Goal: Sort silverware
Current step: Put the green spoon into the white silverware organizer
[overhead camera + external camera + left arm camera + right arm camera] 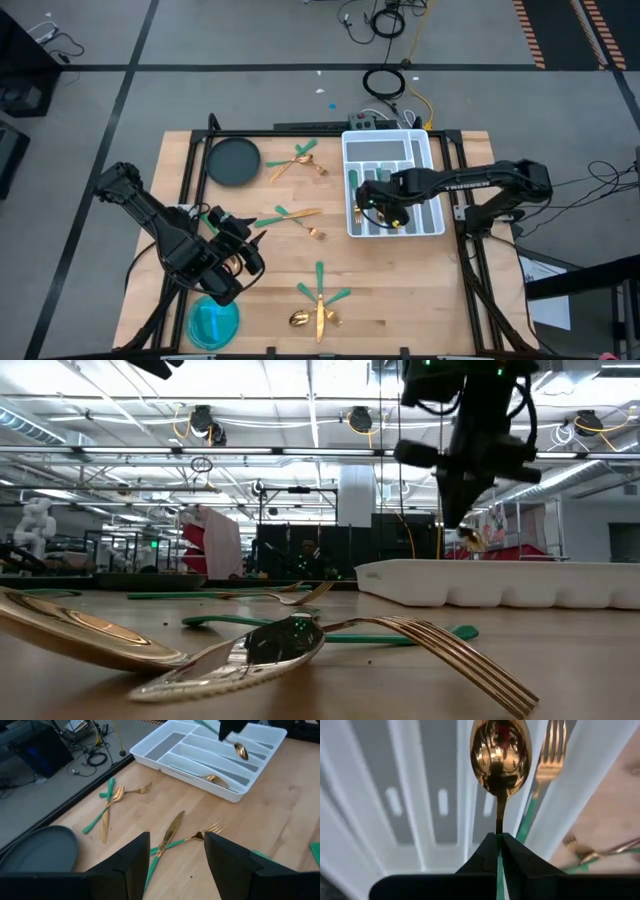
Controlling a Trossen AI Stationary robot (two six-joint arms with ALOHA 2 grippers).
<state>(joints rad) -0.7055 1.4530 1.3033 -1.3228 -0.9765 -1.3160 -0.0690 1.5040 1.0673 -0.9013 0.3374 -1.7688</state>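
A gold spoon hangs pinched by its neck in the right claw, above the white tray; its green handle sticks out past the fingers. One fork lies in a tray slot. Three clusters of silverware lie on the surface, overlapping, their count unclear. The left claw hovers spread, empty, above a knife.

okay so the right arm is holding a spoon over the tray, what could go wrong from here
1. The right pincer grips the spoon only by its thin neck, so it could twist or slip.
2. A fork already lies in the next slot of the white tray; a drop off target might mix spoon with forks.
3. The left pincer hovers open above a crossed knife and fork; grabbing one may drag the other.
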